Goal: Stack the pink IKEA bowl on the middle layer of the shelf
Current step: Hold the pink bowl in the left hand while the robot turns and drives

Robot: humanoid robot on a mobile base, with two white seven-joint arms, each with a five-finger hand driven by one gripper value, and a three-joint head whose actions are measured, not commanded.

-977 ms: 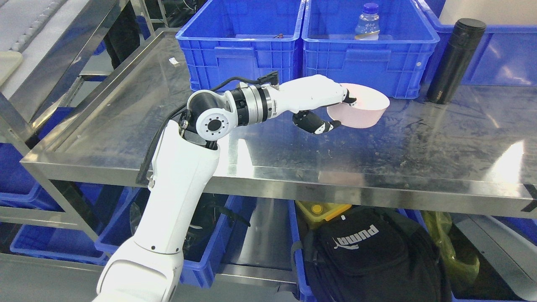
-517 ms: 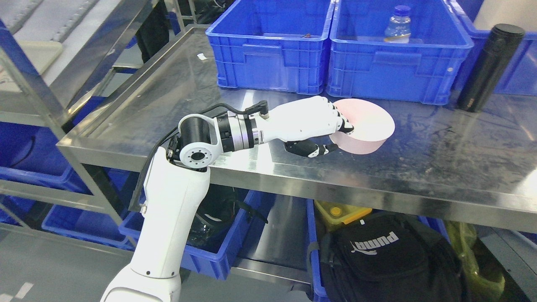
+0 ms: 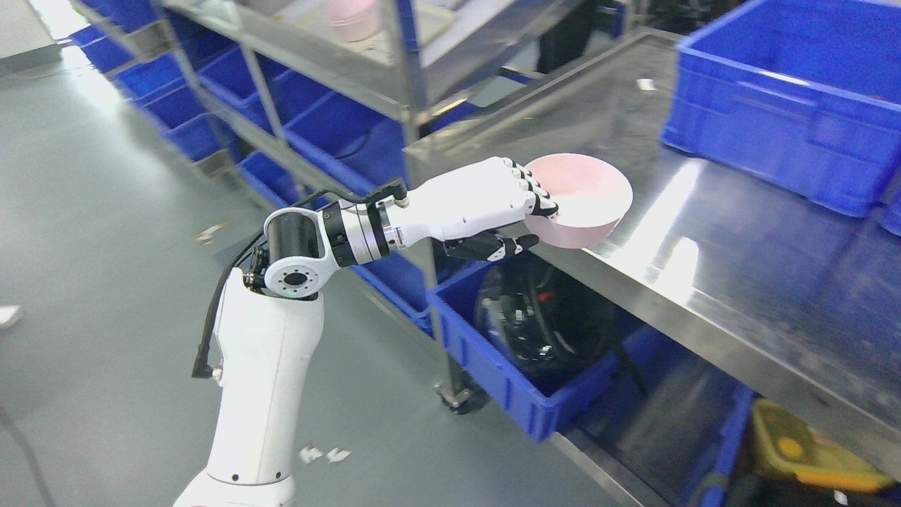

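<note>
1. The left arm rises from six o'clock, left of the middle, bends at its elbow and reaches toward three o'clock.
2. The left hand (image 3: 493,208) pinches the pink bowl (image 3: 578,201) by its near rim: the fingers (image 3: 529,191) lie over the rim into the bowl, and the dark thumb (image 3: 503,245) sits below and outside the wall.
3. The pink bowl sits just right of the picture's centre, upright and slightly tilted, its open face showing. It is at the front corner of the steel table (image 3: 739,232), over the table's edge; whether its base touches the steel I cannot tell.
4. The steel table runs from twelve o'clock down toward four o'clock, with bright glare on its surface.
5. A blue crate (image 3: 788,120) stands on the table at two o'clock, well apart from the bowl.
6. A metal shelf rack (image 3: 394,91) stands at eleven to twelve o'clock, beyond the arm, with blue bins on its lower levels.
7. On an upper level of that rack, at twelve o'clock, a second pink bowl (image 3: 352,17) is partly visible, blurred.
8. Under the table at five o'clock a blue bin (image 3: 507,380) holds a dark tangled bundle (image 3: 542,317).
9. At four o'clock, low down, a yellow container (image 3: 809,451) lies under the table.
10. The right arm does not show.
</note>
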